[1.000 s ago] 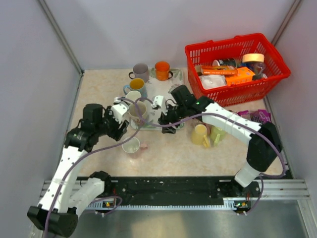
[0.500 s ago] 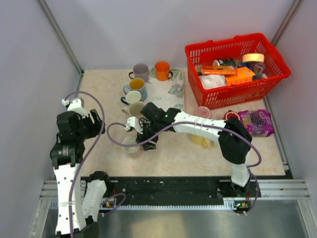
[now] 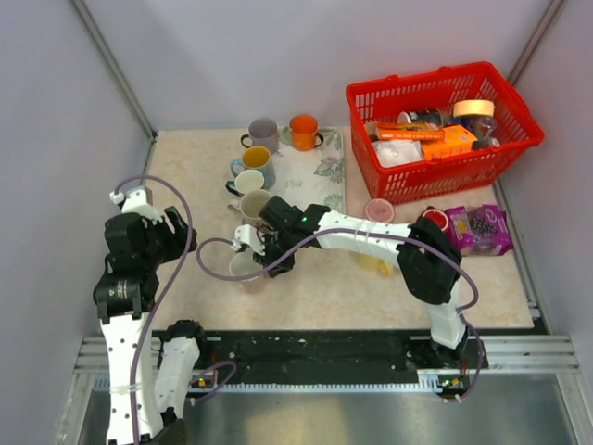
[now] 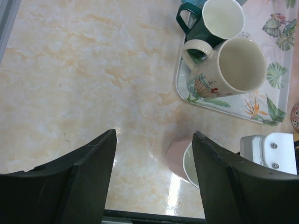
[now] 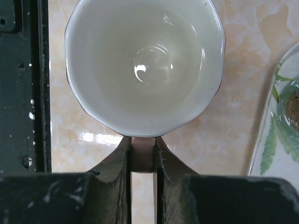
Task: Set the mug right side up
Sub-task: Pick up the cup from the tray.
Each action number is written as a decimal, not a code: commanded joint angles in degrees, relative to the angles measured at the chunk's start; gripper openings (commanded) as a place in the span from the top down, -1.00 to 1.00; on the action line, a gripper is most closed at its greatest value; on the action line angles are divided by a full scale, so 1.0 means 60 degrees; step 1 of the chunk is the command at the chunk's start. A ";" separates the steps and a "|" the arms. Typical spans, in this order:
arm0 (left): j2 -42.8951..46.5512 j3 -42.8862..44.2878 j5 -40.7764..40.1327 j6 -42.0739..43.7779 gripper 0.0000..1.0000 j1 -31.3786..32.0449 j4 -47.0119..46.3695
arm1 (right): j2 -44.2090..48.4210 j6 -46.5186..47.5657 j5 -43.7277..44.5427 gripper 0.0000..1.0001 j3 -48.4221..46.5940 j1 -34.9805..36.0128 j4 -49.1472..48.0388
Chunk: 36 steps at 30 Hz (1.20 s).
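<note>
The pink mug (image 5: 145, 65) stands mouth up on the bench (image 4: 70, 70), just off the near corner of the tray (image 4: 261, 116). Its white inside faces the right wrist camera. The right jaws are pressed onto its handle (image 5: 142, 156), of which only a narrow pink strip shows between the dark fingers (image 5: 122, 158). The mug's outer wall is almost wholly hidden from that view, and the tray is cut off at the right edge.

From above, the right gripper covers the handle side of the mug and a cable crosses it, leaving most of its white inside to see. In the left wrist view one finger (image 4: 224, 182) cuts off all but a pink flank and a sliver of white.

The left jaws are spread wide over bare bench, holding nothing. Beyond them a cream mug (image 4: 233, 70) and a green mug (image 4: 219, 18) stand on the tray.

A second ago the right arm reached over the tray and the left arm was at the tray's near edge. Since then the left arm has drawn back to the left side. The right arm has swung across to the mug, which stands where it stood then.
</note>
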<state>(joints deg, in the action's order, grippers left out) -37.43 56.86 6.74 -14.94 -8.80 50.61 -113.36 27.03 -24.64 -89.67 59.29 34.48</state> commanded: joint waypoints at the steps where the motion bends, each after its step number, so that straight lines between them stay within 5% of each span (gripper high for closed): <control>1: -0.0075 0.0059 -0.0011 -0.0089 -0.42 -0.0101 -0.0407 | 0.1326 0.1118 -0.0330 1.00 0.0060 -0.0328 0.0463; 8: -0.0469 -0.0087 0.0237 0.0044 -0.40 -0.0247 -0.0715 | 0.4037 0.2158 -0.1269 1.00 0.1145 -0.2144 0.1065; 12: -0.0953 0.0044 0.0983 -0.0191 -0.36 -0.0482 -0.0847 | 0.4334 0.2775 -0.1078 1.00 0.1117 -0.3053 0.1065; 21: -0.1774 0.0498 0.3767 0.1111 -0.23 -0.0511 -0.1214 | 0.1655 0.2981 -0.0507 1.00 -0.1165 -0.4592 0.0436; 36: -0.2609 0.1231 0.4486 0.1859 -0.21 -0.1346 -0.0891 | -0.2725 0.1956 0.0064 1.00 -0.5501 -0.5179 -0.0282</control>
<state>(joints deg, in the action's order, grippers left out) -52.36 61.47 30.76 -5.28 -15.05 46.74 -127.20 40.34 -22.41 -113.30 28.67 38.87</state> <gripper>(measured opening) 0.609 0.155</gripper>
